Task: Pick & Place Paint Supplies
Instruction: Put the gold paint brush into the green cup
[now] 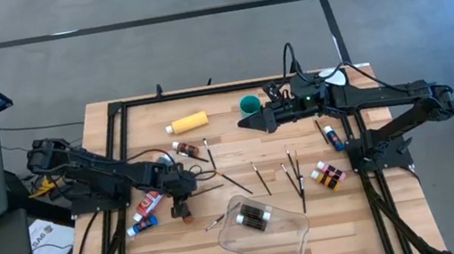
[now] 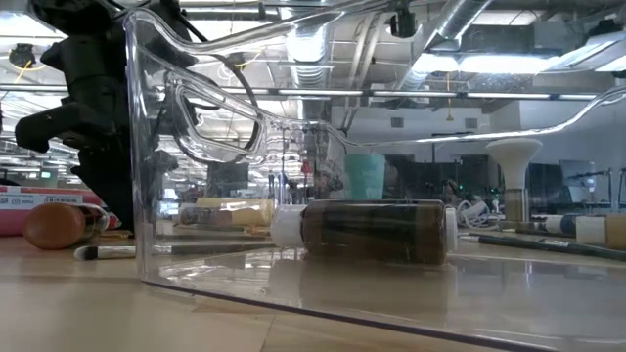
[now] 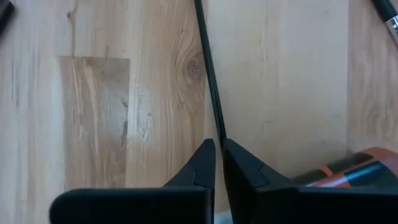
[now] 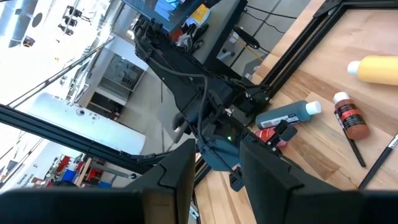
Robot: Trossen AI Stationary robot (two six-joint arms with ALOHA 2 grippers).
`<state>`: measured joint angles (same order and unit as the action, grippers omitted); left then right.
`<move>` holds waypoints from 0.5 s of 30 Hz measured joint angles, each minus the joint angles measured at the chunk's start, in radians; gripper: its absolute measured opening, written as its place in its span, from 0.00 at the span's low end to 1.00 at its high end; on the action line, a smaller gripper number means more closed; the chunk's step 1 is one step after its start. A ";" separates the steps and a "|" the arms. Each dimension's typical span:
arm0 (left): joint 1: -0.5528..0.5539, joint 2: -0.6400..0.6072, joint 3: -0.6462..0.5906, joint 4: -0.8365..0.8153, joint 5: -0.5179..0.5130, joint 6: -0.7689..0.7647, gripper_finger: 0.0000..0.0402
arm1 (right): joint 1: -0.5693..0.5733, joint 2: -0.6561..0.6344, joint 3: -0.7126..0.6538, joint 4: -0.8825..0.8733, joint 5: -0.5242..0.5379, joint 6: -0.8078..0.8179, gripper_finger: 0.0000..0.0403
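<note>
Left wrist view: left gripper (image 3: 218, 149) fingers pinched on thin paint brush (image 3: 208, 68) handle between their tips

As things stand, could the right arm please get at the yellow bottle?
Probably yes. The right gripper hangs open high above the table, well to the right of the yellow bottle, which lies alone on bare wood. Only the teal cup stands nearby, off the direct line.

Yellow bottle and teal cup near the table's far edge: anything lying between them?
Nothing. In the high view the stretch of wooden table between the larger yellow bottle and the teal cup is bare.
</note>
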<state>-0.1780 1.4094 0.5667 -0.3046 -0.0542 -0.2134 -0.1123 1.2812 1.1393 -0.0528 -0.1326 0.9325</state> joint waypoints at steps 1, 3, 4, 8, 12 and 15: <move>0.000 0.000 0.000 0.001 0.004 0.000 0.02 | 0.000 0.000 0.000 0.000 0.000 0.000 0.30; -0.002 0.000 0.000 0.001 0.008 0.000 0.03 | 0.000 0.000 0.000 0.000 0.000 0.000 0.30; -0.005 0.000 0.000 0.002 0.004 0.000 0.03 | 0.000 0.000 0.000 0.000 0.000 0.000 0.30; -0.008 0.000 0.000 0.015 -0.002 -0.001 0.04 | 0.000 0.000 0.000 0.000 0.000 0.001 0.30; -0.012 0.000 0.000 0.018 0.012 -0.003 0.04 | 0.000 0.000 0.000 0.000 0.000 0.001 0.30; -0.024 0.000 0.000 0.024 0.017 -0.004 0.04 | 0.000 0.000 0.000 0.000 0.000 0.001 0.30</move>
<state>-0.2024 1.4094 0.5667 -0.2802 -0.0375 -0.2173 -0.1123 1.2812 1.1393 -0.0528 -0.1322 0.9336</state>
